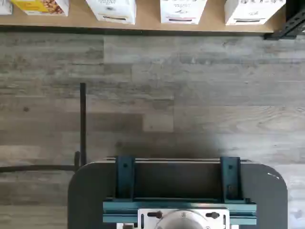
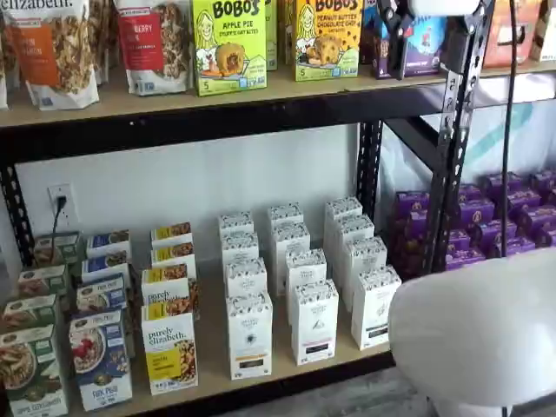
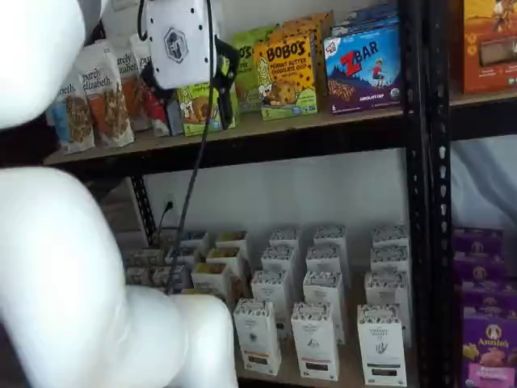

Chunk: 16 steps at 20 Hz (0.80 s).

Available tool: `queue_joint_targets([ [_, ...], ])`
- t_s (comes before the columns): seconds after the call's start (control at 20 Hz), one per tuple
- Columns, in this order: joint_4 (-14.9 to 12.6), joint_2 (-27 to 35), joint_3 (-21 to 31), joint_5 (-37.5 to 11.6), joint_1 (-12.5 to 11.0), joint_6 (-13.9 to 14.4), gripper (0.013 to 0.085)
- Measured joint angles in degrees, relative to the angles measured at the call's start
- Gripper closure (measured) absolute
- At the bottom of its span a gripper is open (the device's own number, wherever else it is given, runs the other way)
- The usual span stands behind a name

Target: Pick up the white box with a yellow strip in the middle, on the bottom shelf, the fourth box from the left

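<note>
Three rows of tall narrow white cartons line the bottom shelf (image 2: 287, 369), a pale wooden board in a black perforated metal rack. White box (image 2: 250, 335) with the tan strip fronts the leftmost white row, beside a purely elizabeth box (image 2: 169, 349). End effector (image 3: 223, 85) hangs by the upper shelf; its fingers are open and empty.

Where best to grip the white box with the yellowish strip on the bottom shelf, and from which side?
Probably grip the white box across its narrow width near the top, coming from the front: it stands upright in front, gaps either side.
</note>
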Motion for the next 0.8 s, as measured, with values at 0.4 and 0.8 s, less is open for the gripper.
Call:
queue_joint_targets([
  [0.4, 6.25, 1.54, -1.18, 2.79, -5.7, -2.84, 0.013],
  [0.8, 4.62, 0.96, 1.45, -1.51, -4.36, -2.62, 0.013],
])
